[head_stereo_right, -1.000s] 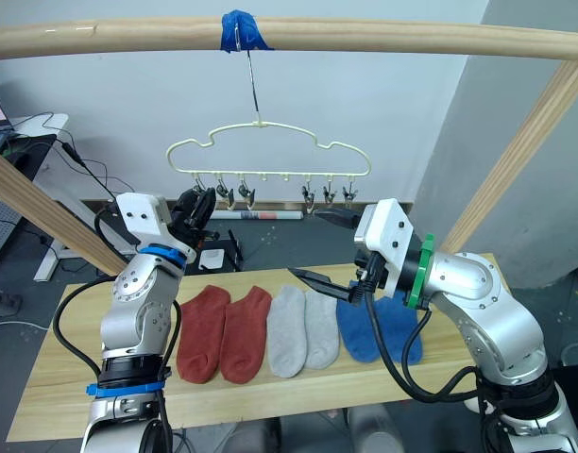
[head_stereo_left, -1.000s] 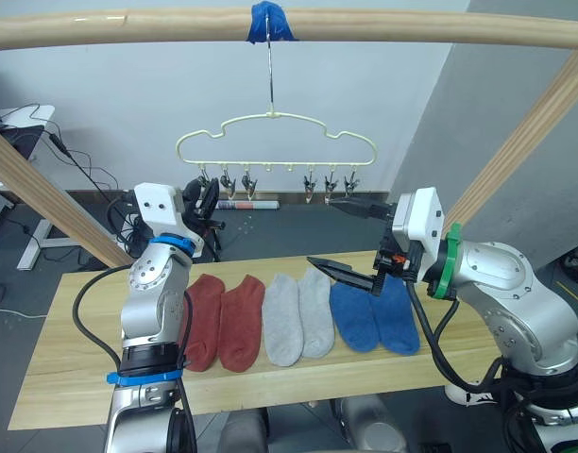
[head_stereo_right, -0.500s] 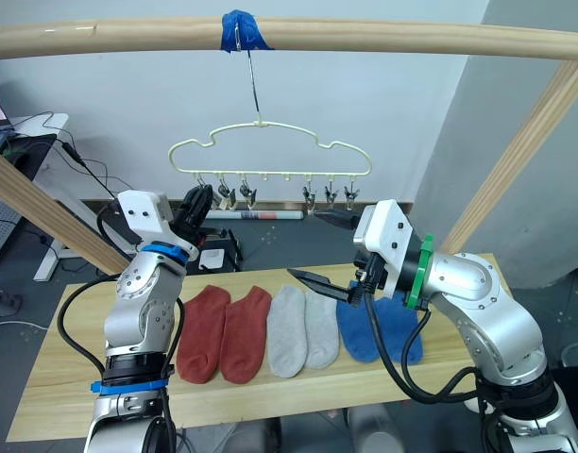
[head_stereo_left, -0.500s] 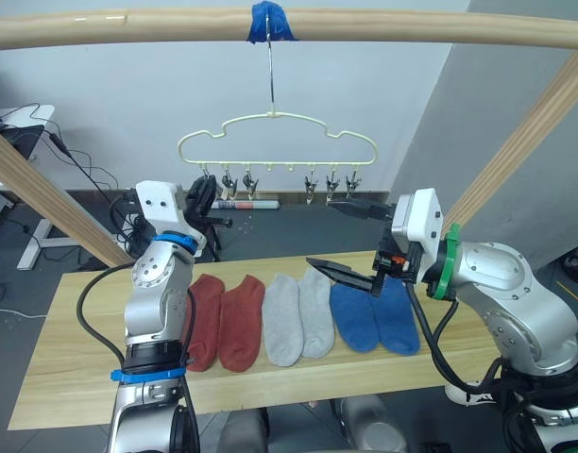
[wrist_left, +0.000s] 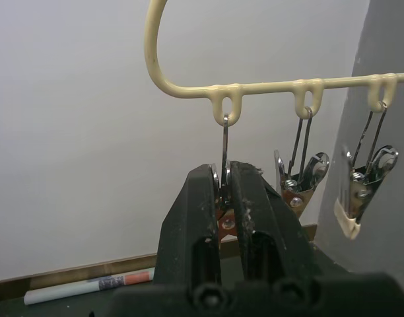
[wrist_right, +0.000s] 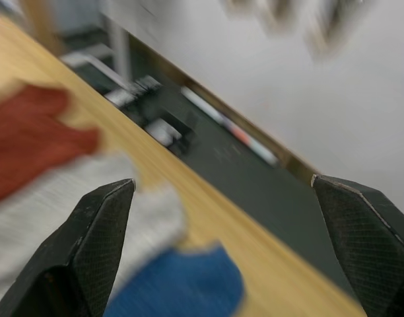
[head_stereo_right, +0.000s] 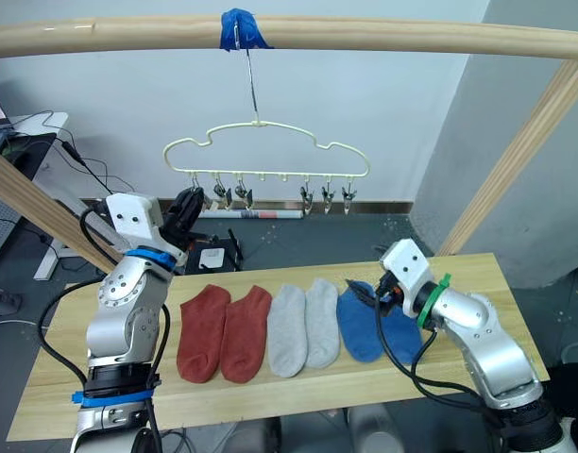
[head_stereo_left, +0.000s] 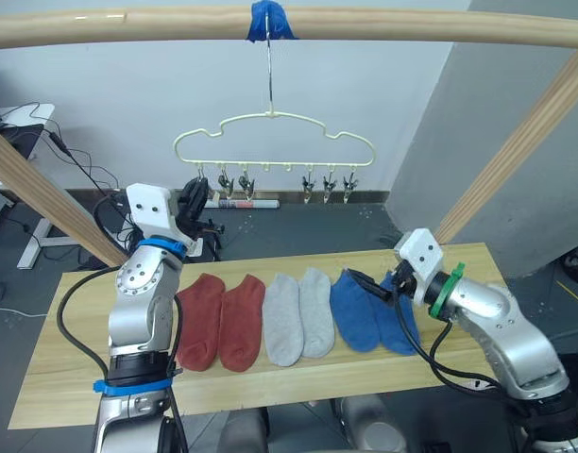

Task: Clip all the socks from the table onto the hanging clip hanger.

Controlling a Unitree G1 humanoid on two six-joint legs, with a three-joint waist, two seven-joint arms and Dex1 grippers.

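Six socks lie in a row on the table (head_stereo_left: 62, 363): two rust-red socks (head_stereo_left: 221, 321), two light grey socks (head_stereo_left: 298, 313) and two blue socks (head_stereo_left: 374, 313). The clip hanger (head_stereo_left: 275, 140) hangs above and behind them by its hook. My left gripper (wrist_left: 223, 177) is raised to the hanger's left end and is shut on the leftmost clip (wrist_left: 225, 142); from the head it shows at the left gripper (head_stereo_left: 192, 195). My right gripper (head_stereo_left: 368, 285) is well above the inner blue sock (wrist_right: 182, 290), with its fingers (wrist_right: 100, 228) spread wide and nothing between them.
A thick wooden pole frame (head_stereo_left: 412, 24) spans the top, with slanted poles (head_stereo_left: 43, 198) at both sides of the table. Blue tape (head_stereo_left: 268, 21) holds the hanger's hook to the top pole. Five further clips (head_stereo_left: 308, 181) hang free. A desk and cables stand on the floor at the left.
My right arm has dropped in mid-air toward the blue socks, gripper still open. My left gripper has shifted slightly left onto the leftmost clip, and the hanger has swung a little left.
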